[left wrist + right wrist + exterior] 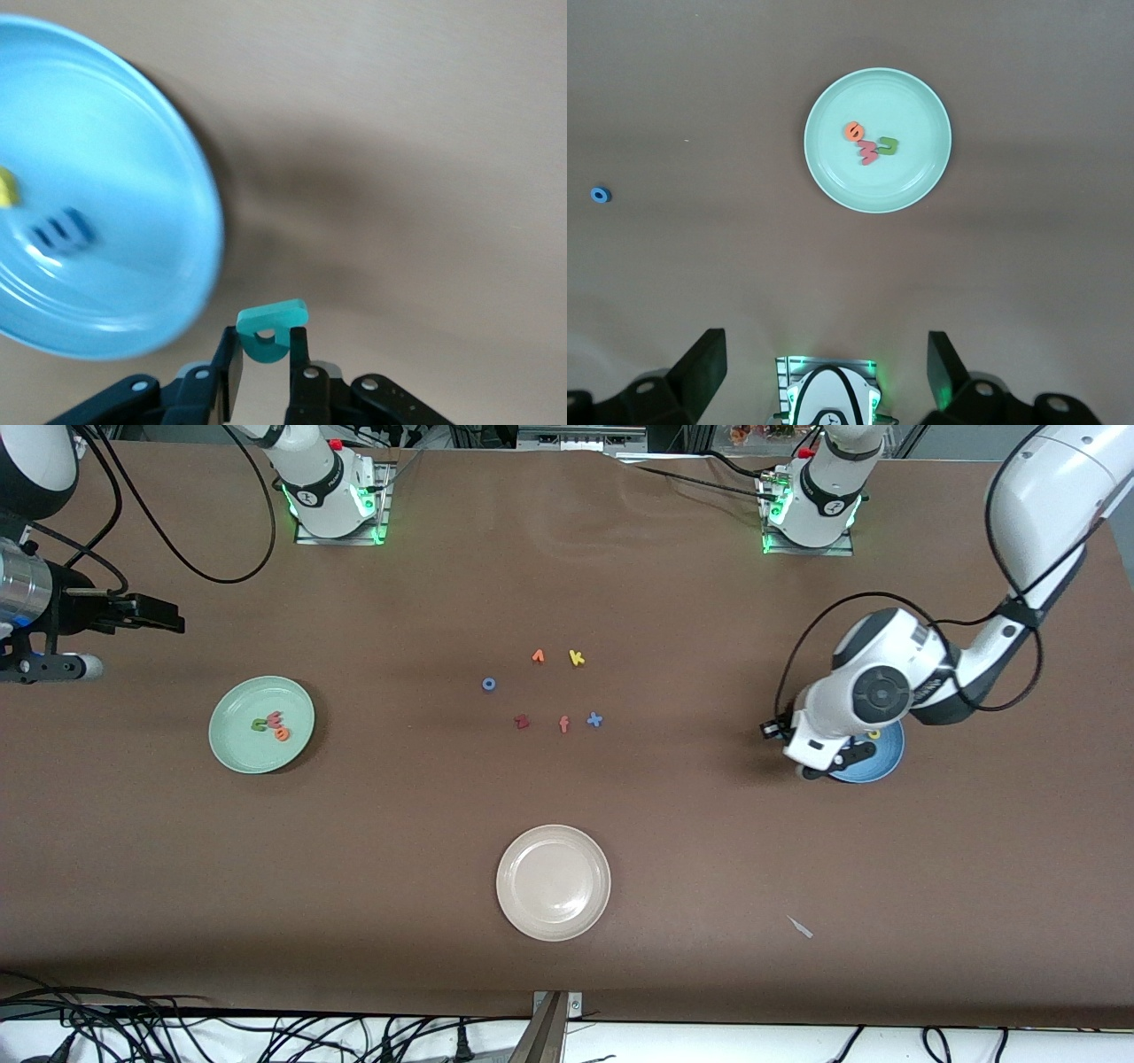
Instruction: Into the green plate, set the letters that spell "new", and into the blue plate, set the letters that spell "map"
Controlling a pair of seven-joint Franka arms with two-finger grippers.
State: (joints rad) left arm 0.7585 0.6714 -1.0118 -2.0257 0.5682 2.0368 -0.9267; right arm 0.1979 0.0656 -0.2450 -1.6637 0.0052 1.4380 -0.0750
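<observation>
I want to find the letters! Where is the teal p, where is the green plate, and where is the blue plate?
teal p (270,326): left wrist view, on its flat face, held between the left jaws.
green plate (237,751): front view, on a bare part inside the rim.
blue plate (115,133): left wrist view, on its bare inner surface.

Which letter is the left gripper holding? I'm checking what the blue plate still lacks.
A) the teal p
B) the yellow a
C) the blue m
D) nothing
A: the left gripper is shut on the teal p beside the blue plate, where the blue m and yellow a already lie.
</observation>
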